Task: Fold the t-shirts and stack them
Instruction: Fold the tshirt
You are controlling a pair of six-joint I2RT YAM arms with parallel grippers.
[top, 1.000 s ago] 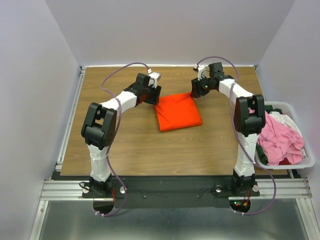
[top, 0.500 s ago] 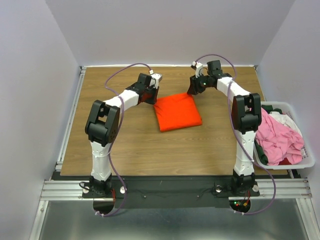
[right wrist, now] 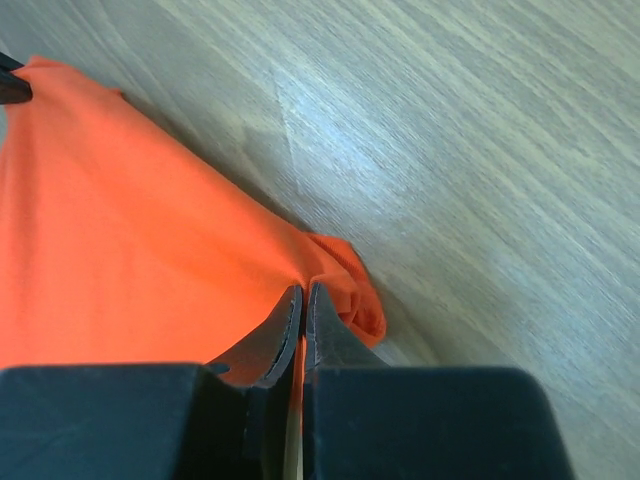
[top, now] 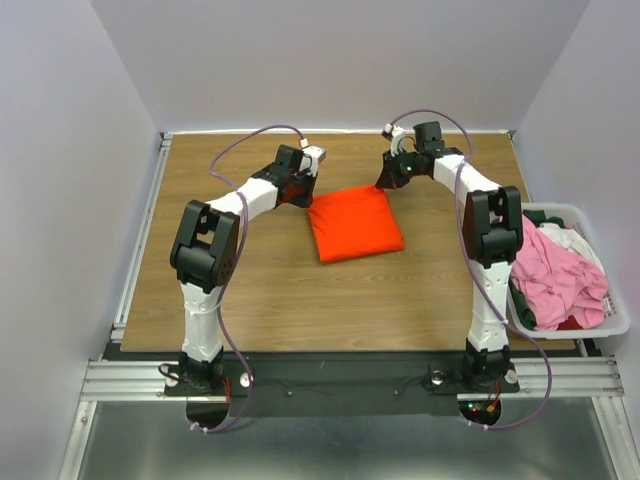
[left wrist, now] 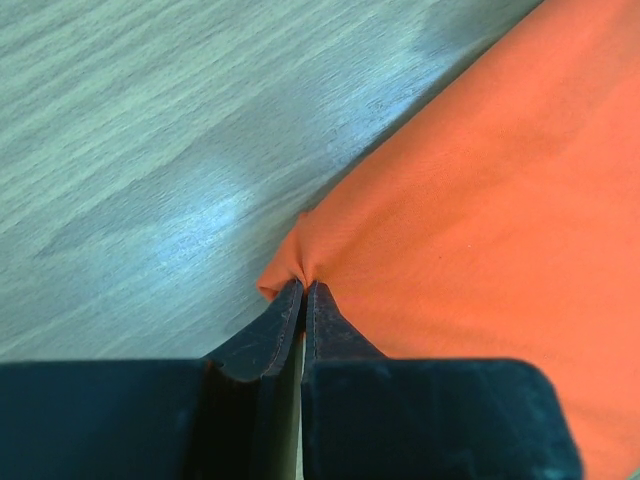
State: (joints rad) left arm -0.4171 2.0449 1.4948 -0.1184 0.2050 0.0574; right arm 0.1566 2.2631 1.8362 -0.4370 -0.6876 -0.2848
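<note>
A folded bright orange t-shirt [top: 354,224] lies on the wooden table near its middle. At the shirt's far left corner my left gripper [top: 308,196] is shut, pinching a bit of the orange cloth [left wrist: 470,200] between its black fingertips [left wrist: 304,286]. My right gripper [top: 383,186] is shut on the far right corner, and the orange cloth [right wrist: 120,240] bunches at its fingertips [right wrist: 304,290]. More t-shirts, pink [top: 560,278], dark green and white, lie heaped in the bin on the right.
A white plastic bin [top: 617,322] stands off the table's right edge beside the right arm. Metal rails run along the table's left side [top: 140,240] and its near edge. White walls close in the far side.
Both grippers have closed on the far corners of the orange t-shirt. The right gripper shifted slightly toward the shirt's corner. The shirt lies in the same place.
</note>
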